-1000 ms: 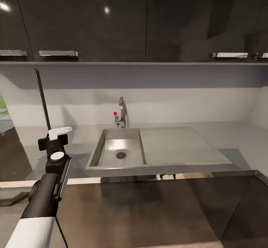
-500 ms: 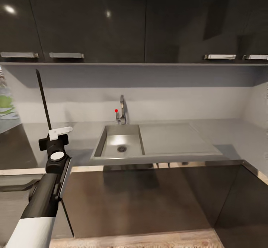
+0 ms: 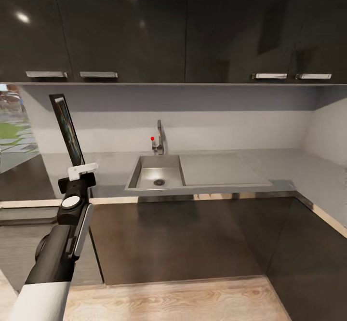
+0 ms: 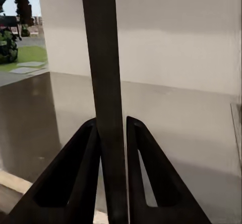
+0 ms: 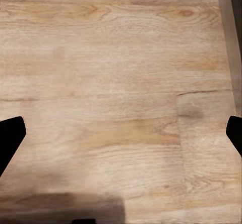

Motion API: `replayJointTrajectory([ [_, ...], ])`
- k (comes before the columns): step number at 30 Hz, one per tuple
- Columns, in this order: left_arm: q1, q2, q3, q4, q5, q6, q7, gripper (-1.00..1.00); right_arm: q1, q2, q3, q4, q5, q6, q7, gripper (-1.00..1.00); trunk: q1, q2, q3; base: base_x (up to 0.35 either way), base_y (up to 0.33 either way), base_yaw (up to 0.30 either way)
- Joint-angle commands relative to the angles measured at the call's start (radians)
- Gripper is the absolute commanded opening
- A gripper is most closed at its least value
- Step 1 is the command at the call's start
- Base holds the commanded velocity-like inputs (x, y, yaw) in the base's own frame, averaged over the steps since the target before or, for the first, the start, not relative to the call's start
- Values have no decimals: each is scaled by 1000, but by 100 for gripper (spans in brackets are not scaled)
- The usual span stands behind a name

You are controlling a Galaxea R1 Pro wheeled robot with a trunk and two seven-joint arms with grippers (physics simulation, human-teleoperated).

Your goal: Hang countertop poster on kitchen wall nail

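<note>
My left gripper is shut on the poster's lower edge and holds it upright, left of the sink. The poster stands nearly edge-on, so only a narrow slice of its dark artwork shows. In the left wrist view the poster is a dark strip pinched between the two fingers. The pale grey kitchen countertop lies ahead, beyond the poster. My right gripper is open over wood plank floor, its fingertips at the picture's edges. The wall nails are out of view.
A steel sink with drainer and chrome tap is set in the countertop. Dark upper cabinets hang above, dark lower fronts stand below. Wood floor lies before them. A glass wall is at left.
The camera has pulled back from the counter, so the sink looks smaller and floor now shows. The held poster has turned slightly, showing a sliver of its face.
</note>
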Motion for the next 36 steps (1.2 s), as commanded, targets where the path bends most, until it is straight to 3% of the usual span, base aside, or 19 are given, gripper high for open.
replayJointTrajectory([
  [1,-1,1,-1,-2,-6,8,0,-100,-1,0,0,1,1,-3,0,100,-1,-1,-1,-340,0,0],
  [18,1,0,-4,-26,2,8,-11,-100,-1,0,1,1,2,-3,0,100,-1,-1,-1,-256,0,0],
  [21,1,1,-4,-27,2,8,-61,-100,-1,0,1,1,2,-3,0,100,-1,-1,-1,-331,0,0],
  [26,2,1,-3,-36,2,8,-223,-100,-1,1,1,1,2,-3,0,100,-1,-1,-1,-299,0,0],
  [27,2,1,-3,-36,2,8,-223,-100,-1,1,1,1,2,-3,0,100,-1,-1,-1,-210,0,0],
  [29,3,1,-2,-39,2,8,-308,-100,-1,2,1,1,2,-3,0,100,-1,-1,-1,-110,0,0],
  [36,4,1,-1,-41,2,10,-515,-100,-1,3,1,1,2,-3,0,100,-1,-1,-1,-32,0,0],
])
